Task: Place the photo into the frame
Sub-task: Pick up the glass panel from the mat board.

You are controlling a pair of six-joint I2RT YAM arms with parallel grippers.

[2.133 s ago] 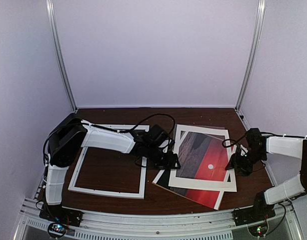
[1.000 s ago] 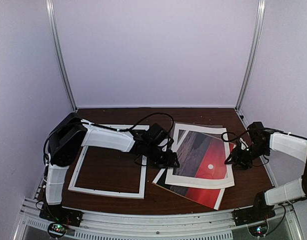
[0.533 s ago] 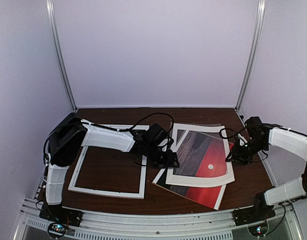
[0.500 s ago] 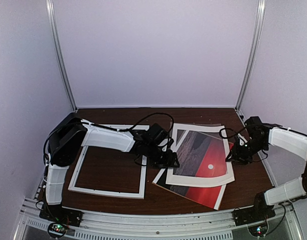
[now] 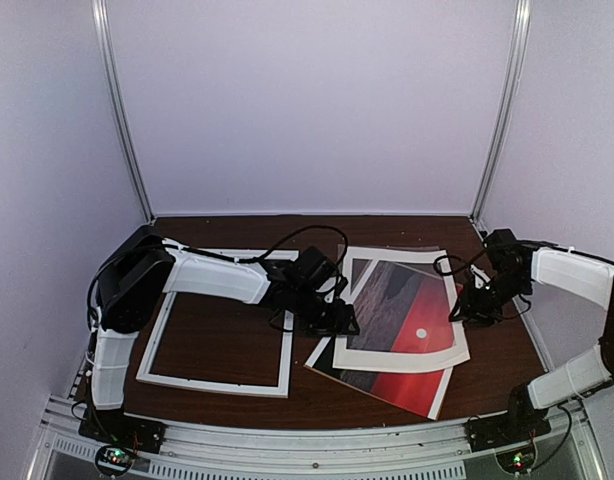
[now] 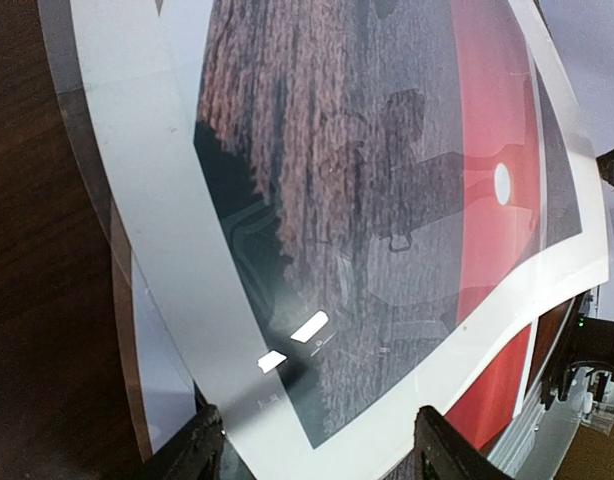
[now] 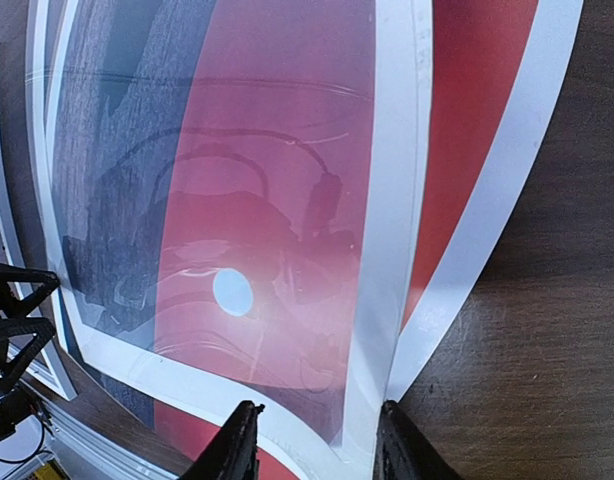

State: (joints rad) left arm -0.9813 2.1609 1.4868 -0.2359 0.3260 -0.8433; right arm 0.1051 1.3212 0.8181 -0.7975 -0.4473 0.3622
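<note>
- Top camera: the frame (image 5: 212, 386) lies flat at the left of the worktop (image 5: 217, 330), with only bare wood inside its rails. The photo (image 5: 409, 391) lies well to its right, outside it, under a white mat (image 5: 397, 364) whose right edge bows upward.
- This view shows the frame. It also puts my left gripper (image 5: 339, 322) at the stack's left edge and my right gripper (image 5: 467, 308) at the mat's raised edge.
- Left wrist camera: my left gripper (image 6: 312, 455) stands partly open and grasps nothing, a finger on either side of the mat's (image 6: 147, 200) border. A glossy clear sheet (image 6: 317, 200) over the photo (image 6: 492, 400) mirrors the arm.
- Right wrist camera: my right gripper (image 7: 312, 445) is partly open with the mat's (image 7: 392, 200) border between its fingers. I cannot tell whether it pinches it. The photo (image 7: 477, 90) shows its white sun here.
</note>
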